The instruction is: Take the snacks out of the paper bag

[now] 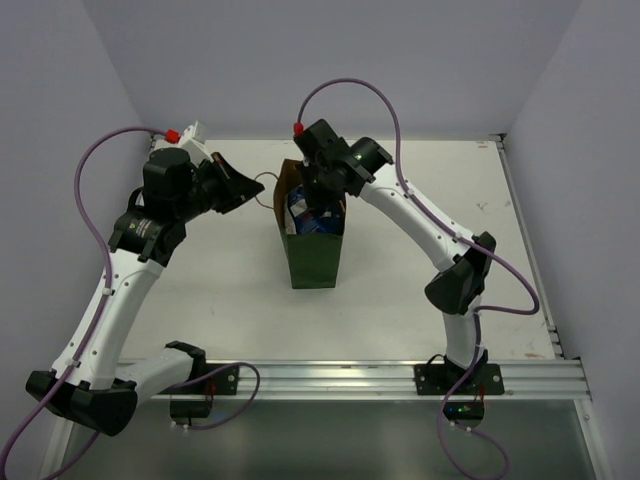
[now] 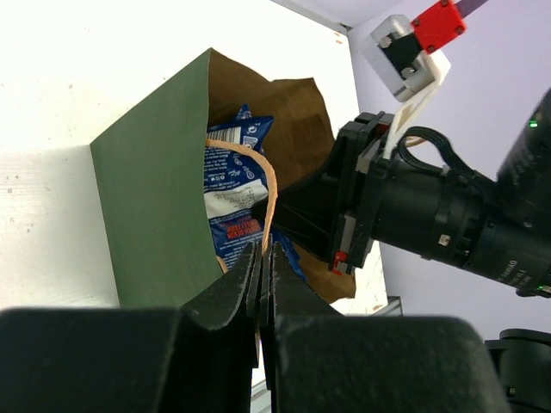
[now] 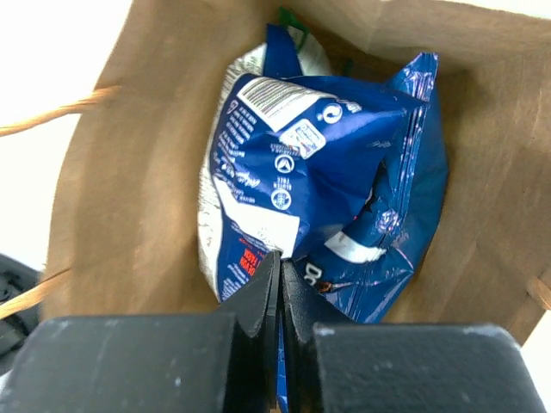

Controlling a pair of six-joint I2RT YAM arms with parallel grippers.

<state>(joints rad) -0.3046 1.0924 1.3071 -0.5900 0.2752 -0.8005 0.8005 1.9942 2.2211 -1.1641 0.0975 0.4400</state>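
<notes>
The dark green paper bag (image 1: 313, 258) stands upright at the table's middle, mouth open, brown inside (image 3: 120, 189). The blue-and-white snack bag (image 3: 318, 146) sits in it, its top at the mouth (image 1: 301, 210) (image 2: 228, 189). My right gripper (image 3: 281, 258) reaches down into the mouth (image 1: 322, 205) and is shut on the blue-and-white bag's upper part. My left gripper (image 2: 265, 249) is beside the bag's left rim (image 1: 250, 190), shut on the thin loop handle (image 2: 269, 185). A green sliver (image 3: 293, 21) peeks out behind the blue bag. The other small packets are hidden.
The white table (image 1: 450, 200) ends at side walls left and right and a back wall. An aluminium rail (image 1: 350, 378) runs along the near edge by the arm bases. The right arm's wrist (image 2: 430, 215) hangs close to my left gripper over the bag.
</notes>
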